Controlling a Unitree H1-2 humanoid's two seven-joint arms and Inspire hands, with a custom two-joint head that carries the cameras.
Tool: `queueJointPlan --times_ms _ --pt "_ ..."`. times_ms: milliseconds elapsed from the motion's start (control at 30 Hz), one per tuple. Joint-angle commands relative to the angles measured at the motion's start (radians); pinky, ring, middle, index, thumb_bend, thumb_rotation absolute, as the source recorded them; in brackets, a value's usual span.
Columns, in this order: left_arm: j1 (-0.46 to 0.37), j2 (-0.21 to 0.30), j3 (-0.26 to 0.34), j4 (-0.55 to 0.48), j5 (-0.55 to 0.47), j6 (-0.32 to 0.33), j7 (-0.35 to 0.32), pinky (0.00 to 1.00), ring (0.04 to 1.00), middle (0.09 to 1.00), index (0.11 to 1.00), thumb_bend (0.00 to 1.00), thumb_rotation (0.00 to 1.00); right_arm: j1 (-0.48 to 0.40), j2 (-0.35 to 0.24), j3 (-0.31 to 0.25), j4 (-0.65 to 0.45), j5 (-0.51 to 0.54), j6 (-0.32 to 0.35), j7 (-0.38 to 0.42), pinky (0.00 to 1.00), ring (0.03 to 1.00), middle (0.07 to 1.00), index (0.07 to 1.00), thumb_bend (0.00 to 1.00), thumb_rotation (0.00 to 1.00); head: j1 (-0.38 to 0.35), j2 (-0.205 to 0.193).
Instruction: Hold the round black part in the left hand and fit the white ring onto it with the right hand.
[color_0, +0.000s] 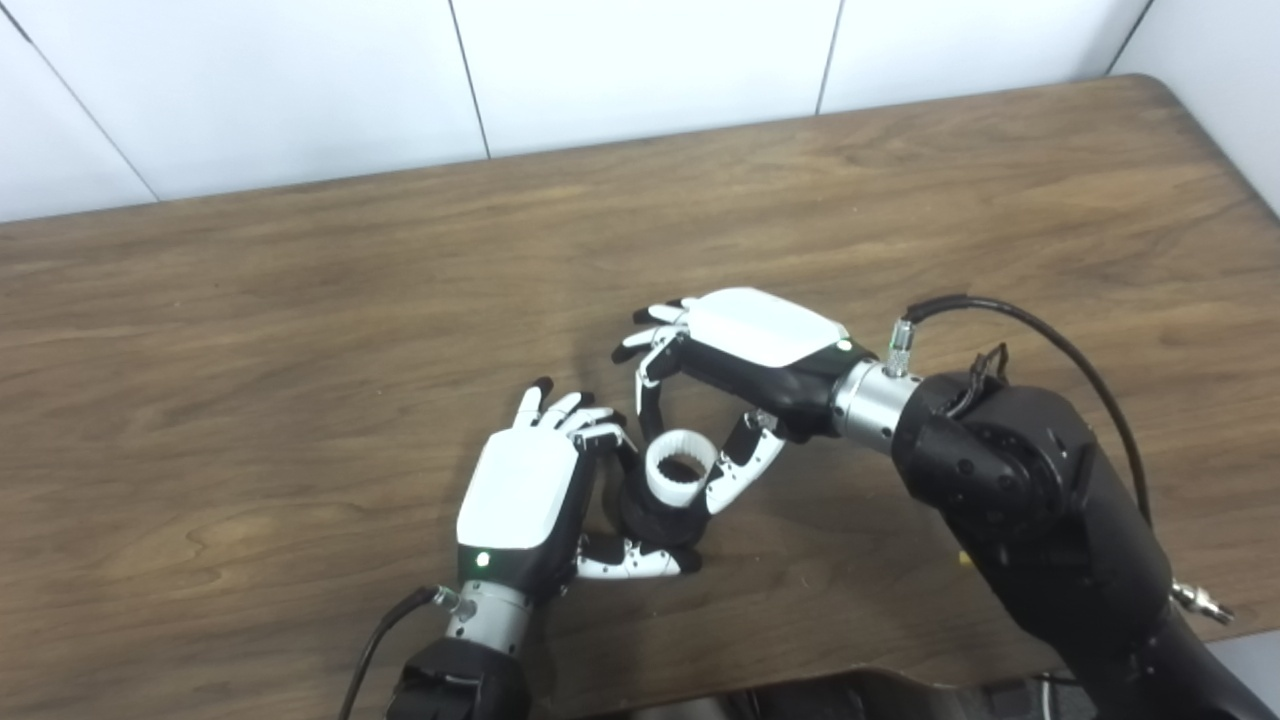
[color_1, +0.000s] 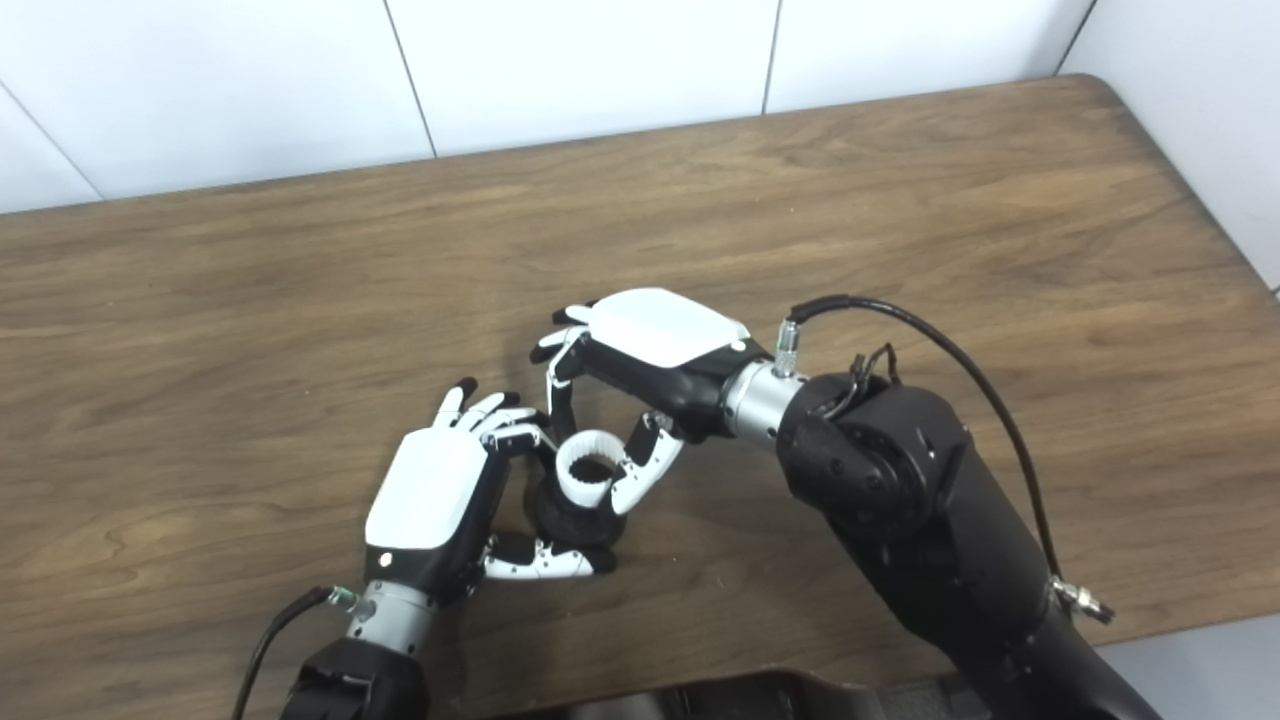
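Each robot hand has a white back plate, black-and-white fingers and a silver wrist. Black arms carry black cables.

No legible text or labels

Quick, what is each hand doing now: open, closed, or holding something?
Left hand: closed on the round black part.
Right hand: closed on the white ring, thumb and one finger pinching it.
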Motion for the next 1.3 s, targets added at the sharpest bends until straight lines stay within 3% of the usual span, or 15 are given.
queueJointPlan --times_ms 0,600,1267 --pt "0.003 -0.005 -0.016 0.002 0.011 0.0 -0.036 1.0 0.882 0.77 0.483 0.52 0.05 -0.013 0.009 -0.004 -0.027 -0.007 -0.034 -0.03 1.0 0.976 0.88 0.482 0.52 0.14 -0.001 0.001" --pt "-0.005 -0.008 -0.025 0.002 0.011 0.01 -0.036 1.0 0.88 0.772 0.482 0.52 0.05 0.002 0.038 -0.013 -0.003 -0.023 -0.089 -0.054 1.0 0.976 0.874 0.482 0.52 0.14 0.004 0.005" --pt "-0.01 -0.013 -0.027 0.004 0.009 0.013 -0.038 1.0 0.882 0.772 0.482 0.52 0.05 0.005 0.04 -0.018 0.023 -0.021 -0.097 -0.061 1.0 0.975 0.867 0.482 0.52 0.13 0.0 0.004"
